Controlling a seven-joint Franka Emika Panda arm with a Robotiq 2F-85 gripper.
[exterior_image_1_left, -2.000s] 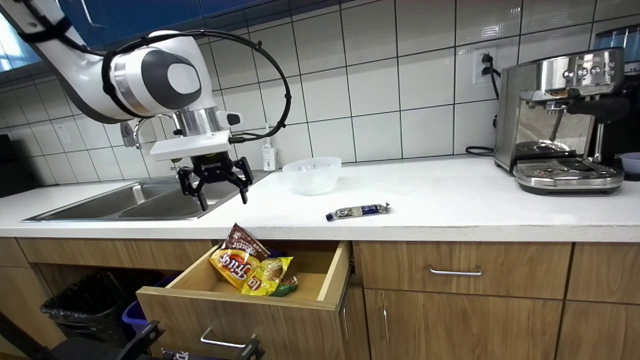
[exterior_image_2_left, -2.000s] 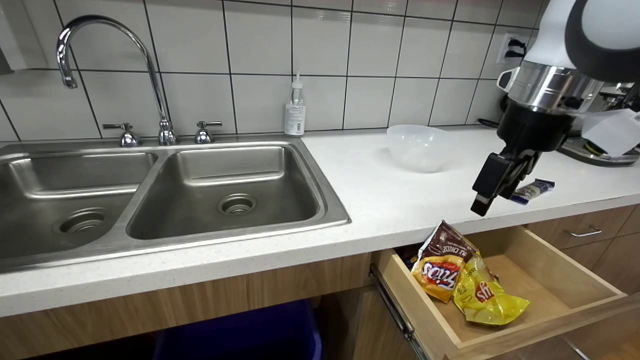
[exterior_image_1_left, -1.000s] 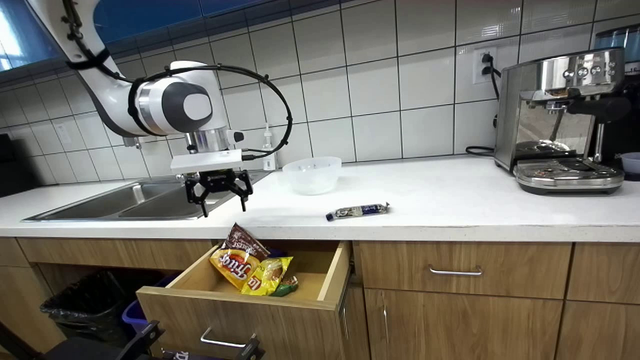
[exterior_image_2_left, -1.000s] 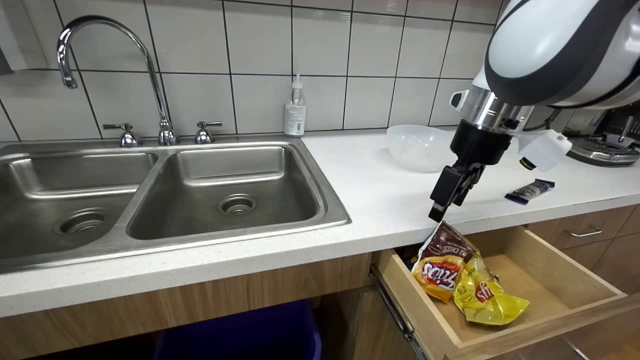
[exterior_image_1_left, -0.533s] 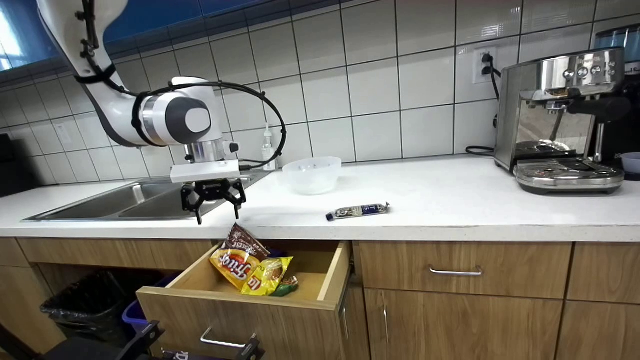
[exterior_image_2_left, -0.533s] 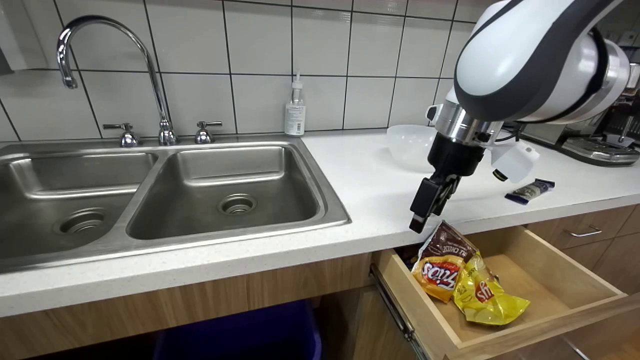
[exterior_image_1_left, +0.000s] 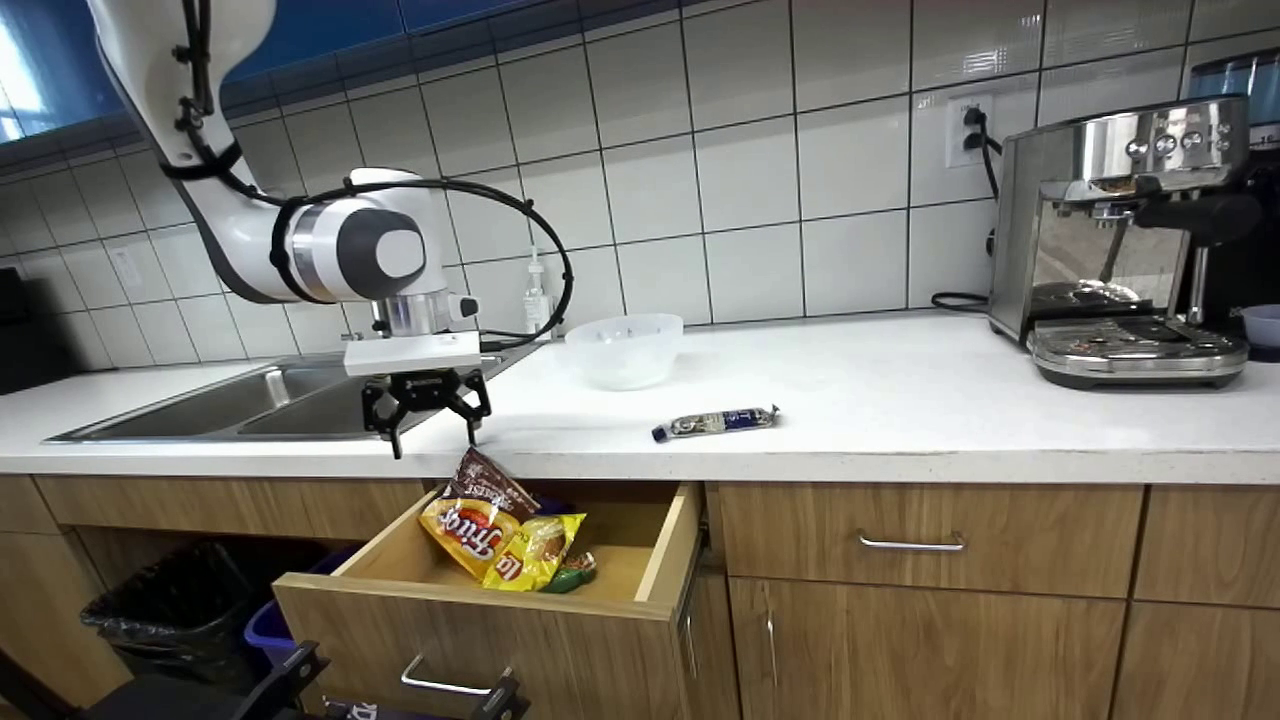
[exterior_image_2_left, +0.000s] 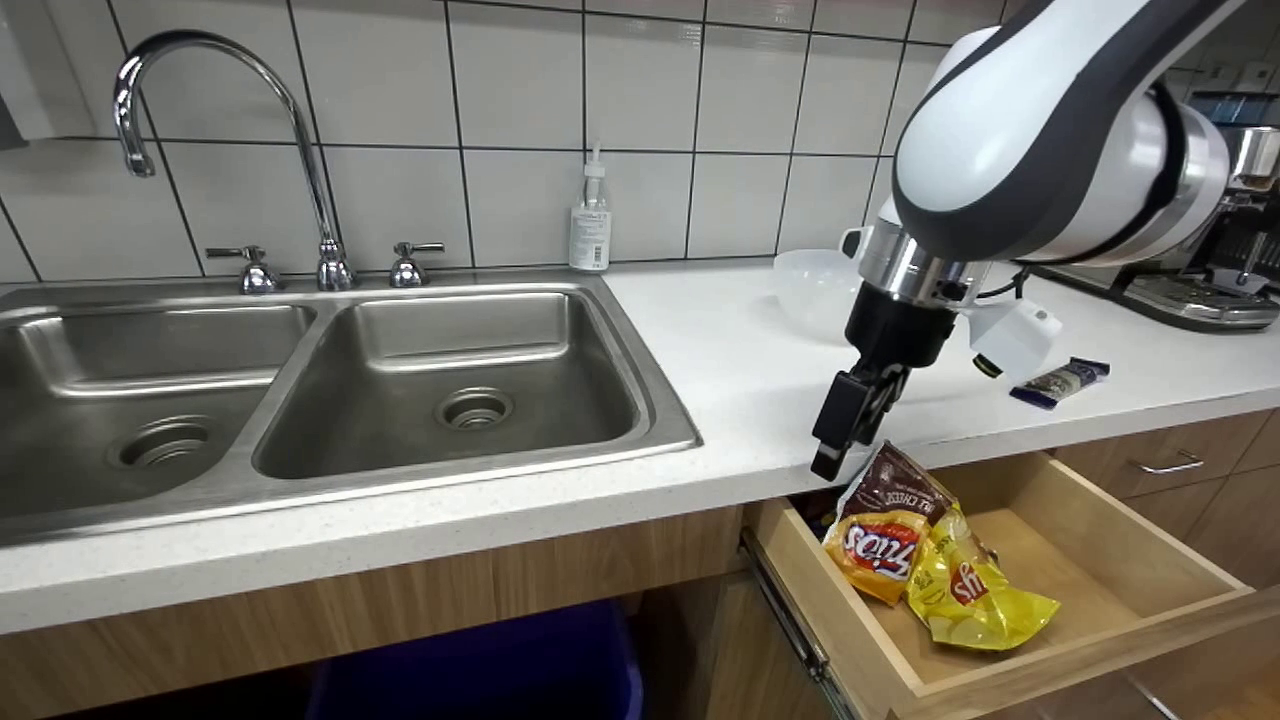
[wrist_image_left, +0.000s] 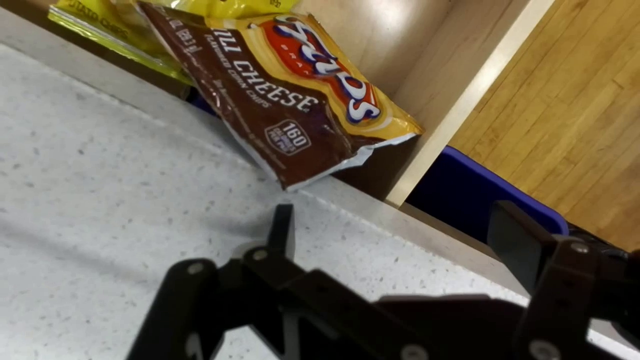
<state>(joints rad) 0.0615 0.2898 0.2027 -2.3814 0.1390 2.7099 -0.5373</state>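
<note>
I'm watching the black gripper (exterior_image_1_left: 434, 446) hanging over the front edge of the white counter (exterior_image_1_left: 880, 395), its fingers (wrist_image_left: 283, 227) standing wide apart and pointing down, the counter showing between them. Just beside them, the brown-and-orange corn chip bag (exterior_image_2_left: 885, 540) is leaning in the open drawer (exterior_image_1_left: 600, 650), its brown corner poking up past the counter's edge; in an exterior view a small gap is showing between that corner and the nearer finger. A yellow chip bag (exterior_image_2_left: 985, 605) is lying against it, and a small green packet (exterior_image_1_left: 573, 573) is peeking out next to the yellow one. Farther along, a blue-and-silver wrapped bar (exterior_image_1_left: 715, 423) is lying near the counter's front, a translucent bowl (exterior_image_1_left: 622, 355) is standing near the tiled wall (exterior_image_1_left: 750, 170), and a steel coffee machine (exterior_image_1_left: 1025, 230) is sitting well apart. A soap bottle (exterior_image_2_left: 590, 238) is standing at the back corner of the double sink (exterior_image_2_left: 665, 415). Below, a blue bin (exterior_image_2_left: 480, 670) is sitting near the drawer.
</note>
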